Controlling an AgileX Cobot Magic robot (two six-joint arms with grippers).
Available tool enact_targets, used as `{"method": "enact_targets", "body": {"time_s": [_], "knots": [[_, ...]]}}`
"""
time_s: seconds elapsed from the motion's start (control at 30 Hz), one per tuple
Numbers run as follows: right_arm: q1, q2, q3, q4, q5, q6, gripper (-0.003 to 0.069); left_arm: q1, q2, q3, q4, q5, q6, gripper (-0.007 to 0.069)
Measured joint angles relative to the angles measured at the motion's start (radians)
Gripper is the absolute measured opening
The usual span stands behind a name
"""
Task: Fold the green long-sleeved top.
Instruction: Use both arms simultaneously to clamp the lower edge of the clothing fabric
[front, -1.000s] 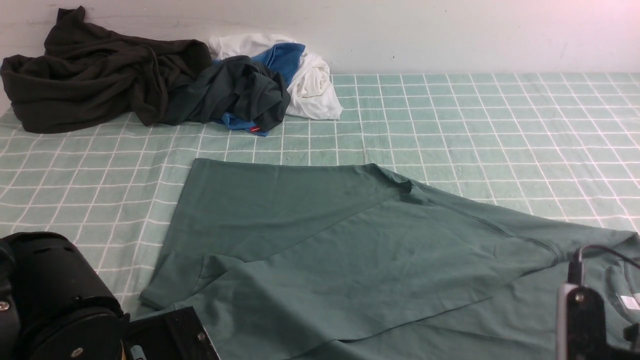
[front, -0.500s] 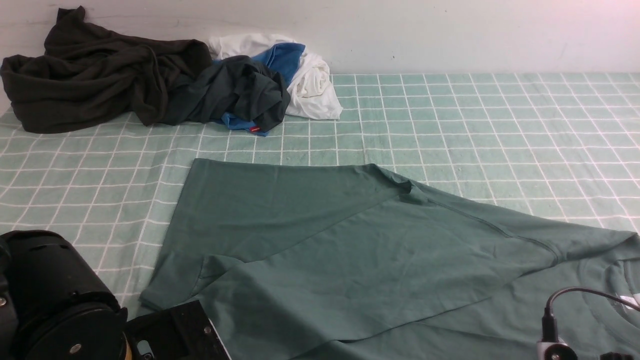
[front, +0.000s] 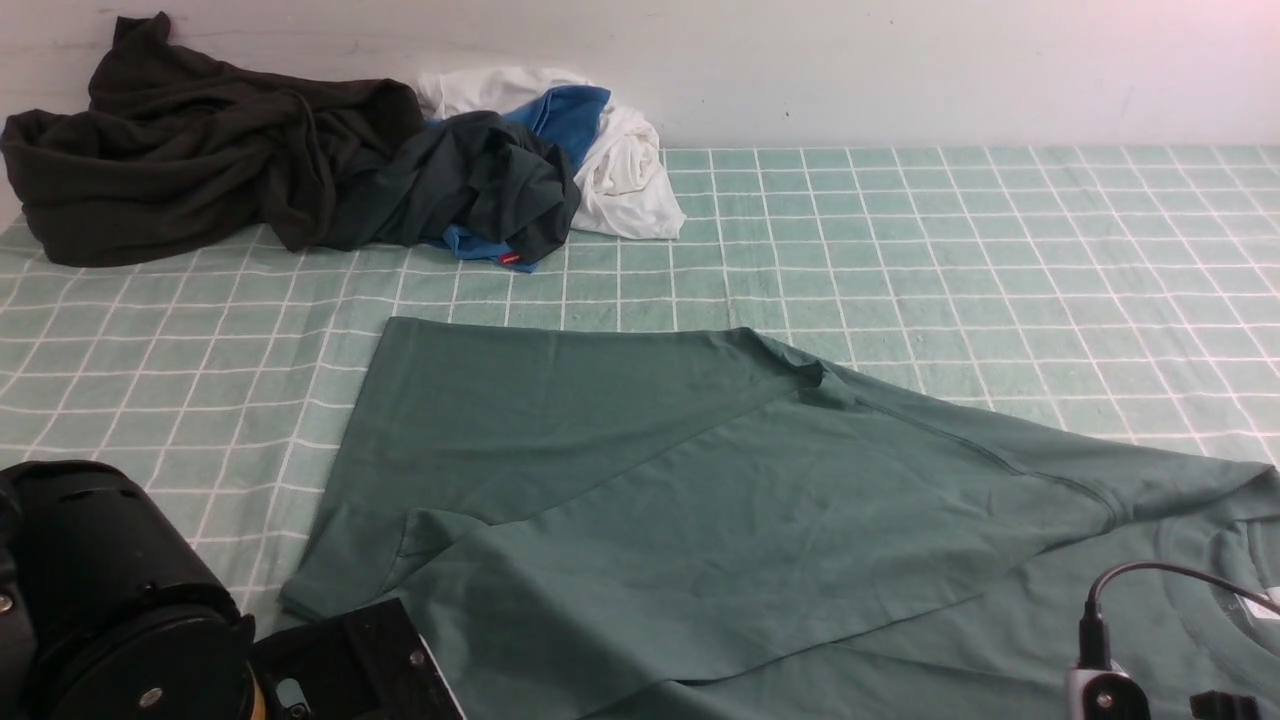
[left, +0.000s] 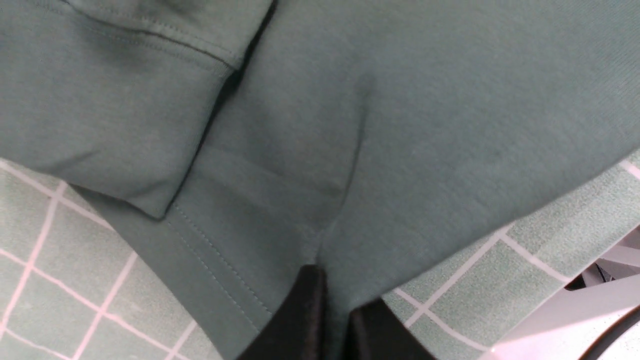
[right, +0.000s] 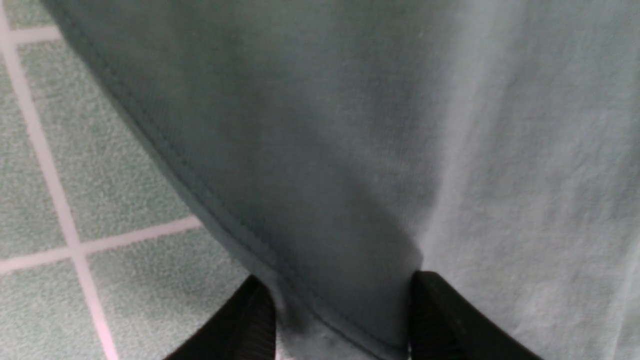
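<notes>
Big sage-green cotton long-sleeved top (front: 700, 480) lies flat on the near side of the mint checked tablecloth (front: 1000, 250), w/ one layer already folded across. Left gripper (left: 335, 295) is pinched tight on a hem edge. Right gripper (right: 340, 285) is spread astride a stitched edge, not clamped yet, prob for a 2-handed lift. Plain white wall (front: 900, 60) behind, dark crumpled clothes pile (front: 250, 170) far left.

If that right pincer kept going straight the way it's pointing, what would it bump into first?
The green long-sleeved top: its stitched edge already lies between the parted fingers of the right pincer, with the checked sheet probably just beneath.
</notes>
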Motion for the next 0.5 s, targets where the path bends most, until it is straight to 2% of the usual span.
{"method": "enact_targets", "body": {"time_s": [0.03, 0.07, 0.1, 0.13, 0.17, 0.27, 0.37, 0.5], "knots": [[0.0, 0.001, 0.0, 0.0, -0.001, 0.0, 0.0325, 0.0, 0.0, 0.0, 0.0, -0.001, 0.0, 0.0006], [0.0, 0.008, 0.0, -0.001, -0.002, 0.0, 0.0286, 0.0, 0.0, 0.0, 0.0, -0.004, 0.0, 0.0006], [0.0, 0.009, 0.0, -0.001, -0.002, 0.0, 0.0281, 0.0, 0.0, 0.0, 0.0, -0.006, 0.0, 0.0006], [0.0, 0.015, 0.0, -0.001, -0.004, 0.0, 0.0235, 0.0, 0.0, 0.0, 0.0, -0.008, 0.0, 0.0006], [0.0, 0.015, 0.0, -0.001, -0.004, 0.0, 0.0228, 0.0, 0.0, 0.0, 0.0, -0.008, 0.0, 0.0006], [0.0, 0.02, -0.015, -0.003, 0.017, -0.001, 0.0087, 0.001, 0.0, 0.0, 0.0, -0.008, 0.0, 0.0006], [0.0, 0.014, -0.076, -0.01, 0.076, -0.001, 0.0018, 0.001, 0.0, 0.0, 0.009, -0.01, -0.001, 0.0006], [0.0, 0.007, -0.227, -0.065, 0.203, 0.012, 0.0004, 0.001, -0.002, -0.056, 0.083, 0.021, -0.038, 0.0006]]}}
